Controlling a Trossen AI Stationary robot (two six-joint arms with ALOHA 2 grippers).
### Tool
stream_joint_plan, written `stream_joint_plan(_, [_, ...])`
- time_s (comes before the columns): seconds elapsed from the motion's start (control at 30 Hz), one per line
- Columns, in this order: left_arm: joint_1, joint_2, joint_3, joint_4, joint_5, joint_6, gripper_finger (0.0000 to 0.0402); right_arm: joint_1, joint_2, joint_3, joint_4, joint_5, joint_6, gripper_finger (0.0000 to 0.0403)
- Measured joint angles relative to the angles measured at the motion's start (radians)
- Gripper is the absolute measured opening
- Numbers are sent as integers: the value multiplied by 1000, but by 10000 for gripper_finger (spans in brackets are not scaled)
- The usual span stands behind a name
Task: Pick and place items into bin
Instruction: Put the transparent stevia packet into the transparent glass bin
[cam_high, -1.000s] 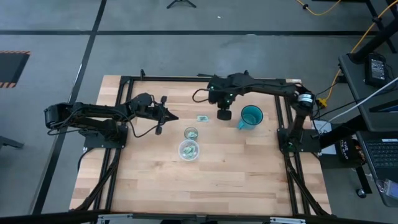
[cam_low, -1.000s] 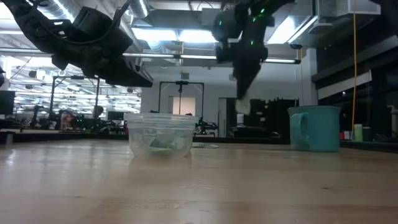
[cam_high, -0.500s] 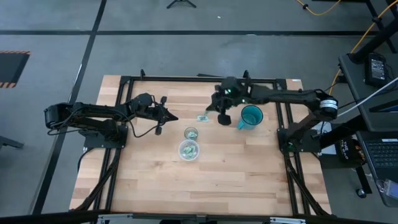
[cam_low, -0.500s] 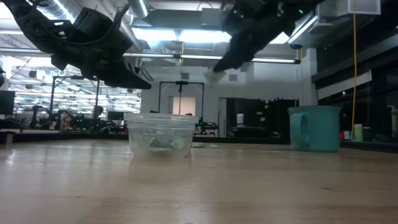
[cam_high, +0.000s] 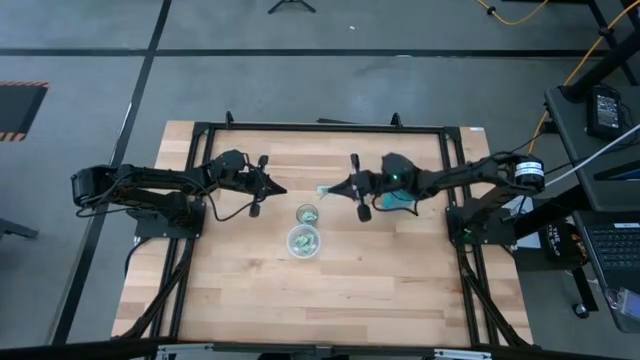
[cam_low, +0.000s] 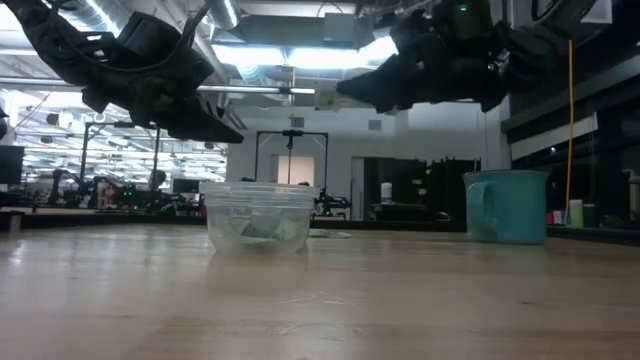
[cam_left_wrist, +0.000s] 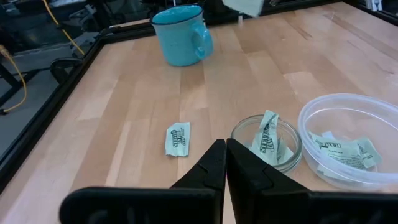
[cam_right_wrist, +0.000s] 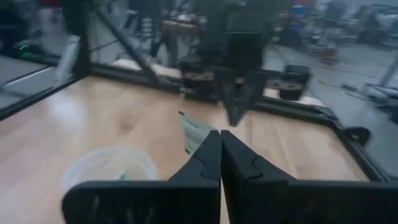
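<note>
My right gripper (cam_high: 333, 188) is shut on a small teal-and-white packet (cam_right_wrist: 195, 134) and hangs high over the table, just beyond the two clear containers. The small round one (cam_left_wrist: 266, 142) has a packet standing in it. The wider clear bowl (cam_left_wrist: 348, 149) holds several packets. Another packet (cam_left_wrist: 178, 138) lies flat on the wood. The teal mug (cam_left_wrist: 181, 34) stands behind, largely under the right arm in the high view. My left gripper (cam_high: 283, 190) hangs shut with nothing in it, left of the containers. My right gripper pinches the packet by one end (cam_right_wrist: 203, 142) between the tips of its two fingers. The fingers lie almost level and come from the table's right, pointing left. The packet (cam_low: 326, 98) sticks out beyond the tips, lifted well clear of the table.
A black frame (cam_high: 300, 127) runs round the wooden table (cam_high: 330, 290), whose near half is bare wood. The two grippers point at each other with a short gap between them. Beyond the table lies a workshop floor.
My right gripper has tipped from pointing down to nearly level and swung toward the table's left, staying shut on the packet. The packet, which hung below the fingers beside the mug, now sticks out sideways and higher, closer to the containers.
</note>
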Motion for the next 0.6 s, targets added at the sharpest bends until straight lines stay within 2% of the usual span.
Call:
stream_joint_plan(0.13, [0,0,0,0,0,0,8,60,0,-13,8,150,46,0])
stream_joint_plan(0.23, [1,0,0,1,-1,0,8,121,0,16,-42,272,20,0])
stream_joint_plan(0.47, [1,0,0,14,-1,0,8,265,6,131,-252,548,-54,0])
stream_joint_plan(0.6, [1,0,0,17,-1,0,8,321,44,187,-304,670,-77,0])
